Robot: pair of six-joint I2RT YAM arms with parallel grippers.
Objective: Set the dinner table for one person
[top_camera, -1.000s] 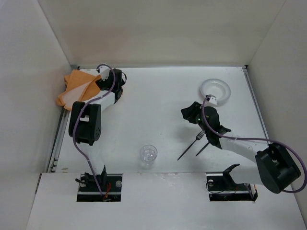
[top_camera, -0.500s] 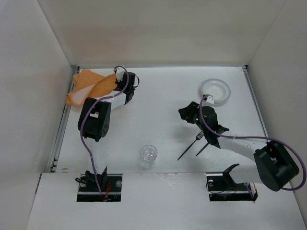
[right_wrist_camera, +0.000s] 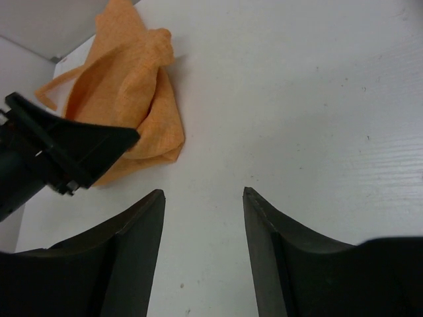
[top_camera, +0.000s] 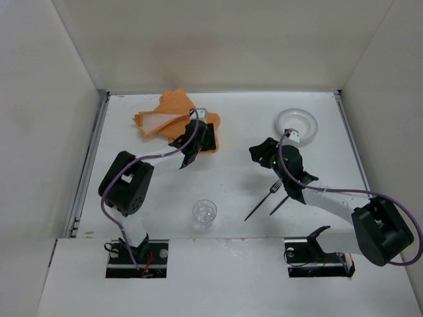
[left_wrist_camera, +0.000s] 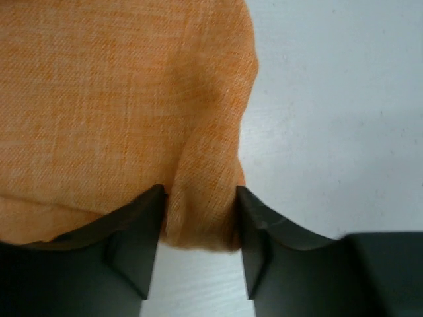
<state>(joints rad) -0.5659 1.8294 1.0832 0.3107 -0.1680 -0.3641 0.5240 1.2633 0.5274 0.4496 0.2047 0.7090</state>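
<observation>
Dinner table point(top_camera: 225, 132) filled the workspace. Left gripper point(left_wrist_camera: 198, 193) opened around 1 fold of orange cloth point(left_wrist_camera: 99, 99), far centre; right gripper point(right_wrist_camera: 201, 195) gaped wide, empty. Judged step: positioning cloth. Next: flatten.

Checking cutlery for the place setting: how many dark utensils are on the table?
2. One utensil lies right of the glass; the second utensil lies just right of it, its top under the right arm. More may be hidden there.
</observation>
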